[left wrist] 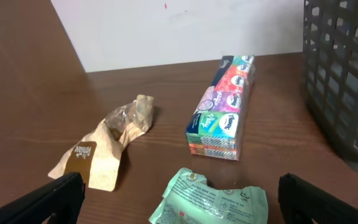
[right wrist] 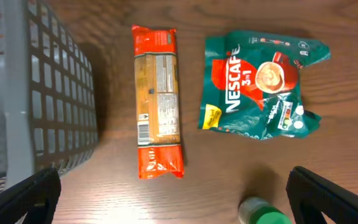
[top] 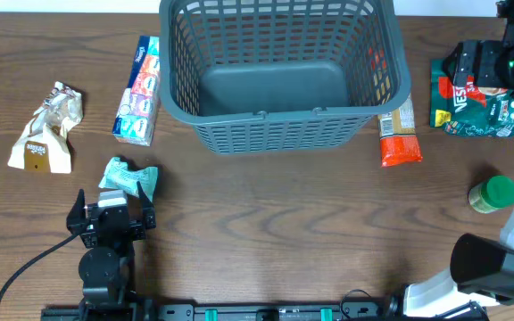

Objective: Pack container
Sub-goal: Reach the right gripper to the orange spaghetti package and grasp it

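Observation:
The container (top: 279,125), a large dark grey slotted basket, stands at the back middle of the table, and its floor shows bare. Part of its wall also shows in the left wrist view (left wrist: 344,74) and the right wrist view (right wrist: 48,93). My left gripper (top: 111,214) is open low over the table, just short of a crumpled mint-green packet (left wrist: 213,199), which lies between its spread fingers. My right gripper (top: 487,64) hangs open high above a green Nescafe packet (right wrist: 260,84) and an orange biscuit pack (right wrist: 157,99). Nothing is held.
Left of the basket lie a multicolour tissue pack (top: 139,89) and a crumpled beige packet (top: 47,129). A small jar with a green lid (top: 493,193) stands at the right, near the right arm's base (top: 493,267).

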`<move>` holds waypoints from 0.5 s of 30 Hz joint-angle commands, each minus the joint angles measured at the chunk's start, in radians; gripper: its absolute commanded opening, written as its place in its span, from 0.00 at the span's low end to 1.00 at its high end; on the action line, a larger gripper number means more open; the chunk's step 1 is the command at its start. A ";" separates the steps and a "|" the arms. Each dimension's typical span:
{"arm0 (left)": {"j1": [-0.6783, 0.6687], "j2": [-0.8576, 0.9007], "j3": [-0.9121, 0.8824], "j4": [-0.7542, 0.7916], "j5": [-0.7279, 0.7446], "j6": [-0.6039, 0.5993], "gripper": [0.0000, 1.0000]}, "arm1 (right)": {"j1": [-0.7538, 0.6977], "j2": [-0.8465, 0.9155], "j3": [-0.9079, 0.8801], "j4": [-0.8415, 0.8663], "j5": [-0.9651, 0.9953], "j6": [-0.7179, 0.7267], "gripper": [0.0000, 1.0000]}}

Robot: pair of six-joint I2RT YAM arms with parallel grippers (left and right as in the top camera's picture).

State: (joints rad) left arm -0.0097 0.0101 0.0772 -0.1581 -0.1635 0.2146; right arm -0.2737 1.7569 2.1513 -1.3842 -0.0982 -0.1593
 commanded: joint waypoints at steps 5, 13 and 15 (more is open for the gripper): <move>-0.003 -0.006 -0.025 -0.012 -0.001 0.010 0.98 | -0.013 0.053 0.006 -0.016 0.011 -0.014 0.99; -0.003 -0.006 -0.025 -0.012 -0.001 0.010 0.98 | -0.013 0.211 0.005 -0.049 0.042 0.010 0.99; -0.003 -0.006 -0.025 -0.012 -0.001 0.010 0.99 | -0.010 0.254 0.005 -0.048 0.042 0.018 0.99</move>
State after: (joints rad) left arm -0.0097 0.0101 0.0772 -0.1581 -0.1635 0.2142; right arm -0.2737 1.9709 2.1513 -1.4281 -0.0692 -0.1612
